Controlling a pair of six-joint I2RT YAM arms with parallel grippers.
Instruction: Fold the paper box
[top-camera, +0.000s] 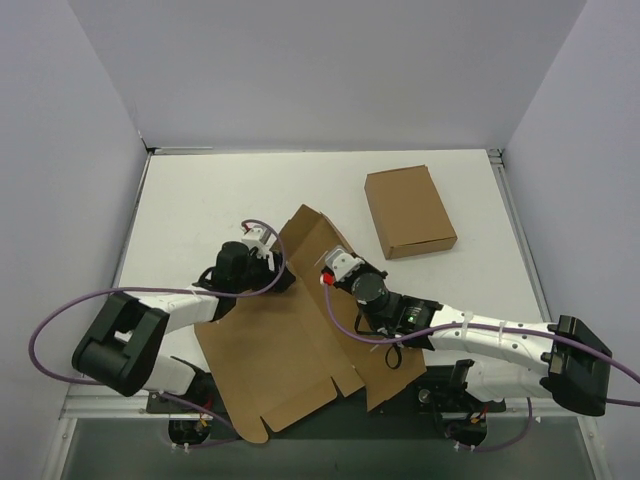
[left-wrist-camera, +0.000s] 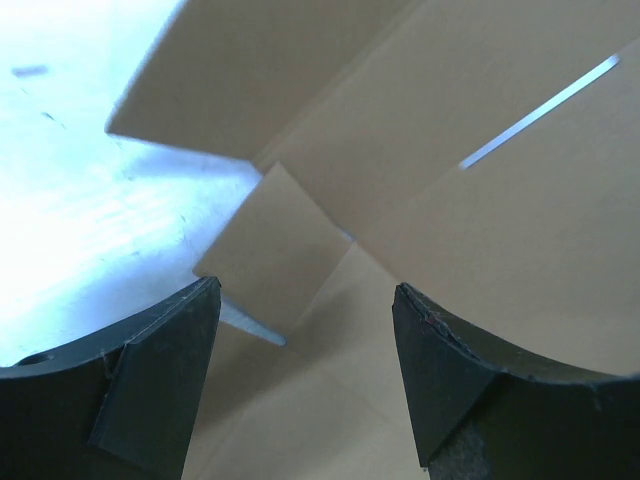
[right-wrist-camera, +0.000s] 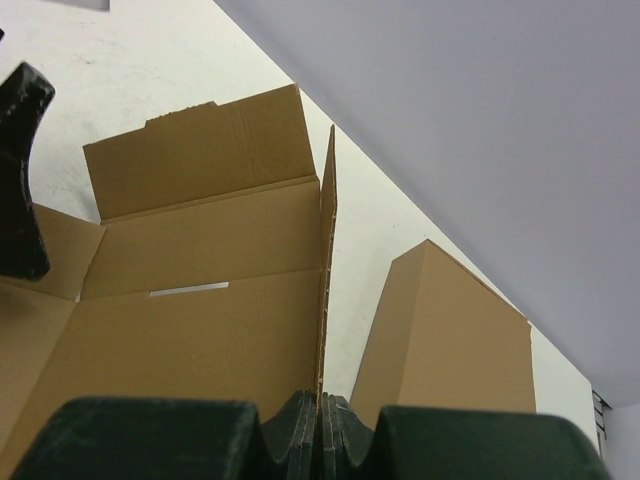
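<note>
We count two cardboard things on the counter (top-camera: 190, 200): one closed carton (top-camera: 410, 212) and one paper box (top-camera: 280, 350), which lies mostly flat, just to the near left of the carton with a strip of bare counter between them. Two arms work over it. The left gripper (left-wrist-camera: 305, 295) hangs over the box on the side away from the carton, its jaws apart with nothing between them. The right gripper (right-wrist-camera: 322, 405), on the carton's side of the box, has its jaws together, clamped on the edge of a flap that stands upright. The top view alone shows the whole layout and that the box's corners farthest from the carton reach past the counter's near edge. The left wrist view shows one thin slit with light coming through it, and a small flap lying over the counter. The right wrist view shows the pinched flap edge-on, one slit, the carton just past that flap, and one finger (right-wrist-camera: 20, 170) of the left gripper. Walls close three sides, and the widest bare counter lies to the carton's left.
</note>
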